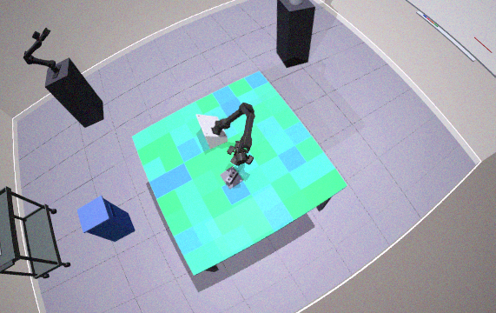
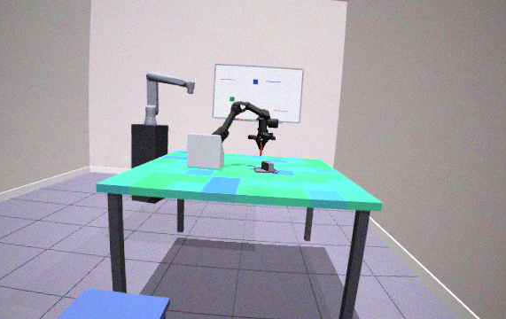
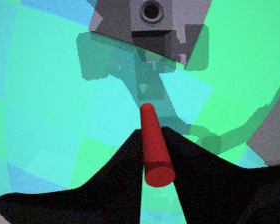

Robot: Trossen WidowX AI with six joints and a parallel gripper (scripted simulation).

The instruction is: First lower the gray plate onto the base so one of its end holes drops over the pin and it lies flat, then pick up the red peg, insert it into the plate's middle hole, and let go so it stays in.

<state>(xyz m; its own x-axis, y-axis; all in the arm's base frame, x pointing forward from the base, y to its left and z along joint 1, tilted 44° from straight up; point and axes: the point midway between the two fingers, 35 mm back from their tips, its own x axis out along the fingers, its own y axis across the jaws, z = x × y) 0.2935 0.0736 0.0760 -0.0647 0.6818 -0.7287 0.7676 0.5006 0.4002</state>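
The red peg (image 2: 260, 150) (image 3: 155, 145) is pinched upright in the pincer (image 1: 241, 156) (image 2: 261, 143) (image 3: 151, 133), held above the worktop (image 1: 178, 235) (image 2: 244, 195); the plate and base assembly (image 1: 232, 177) (image 2: 265, 171) (image 3: 141, 25) is seen just beside, lower down.

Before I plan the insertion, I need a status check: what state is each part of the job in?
black parallel-jaw gripper: shut on the peg
red cylindrical peg: held above the table, not inserted
gray holed plate: on the base; pin fit cannot be told
flat purplish-gray base: on the table
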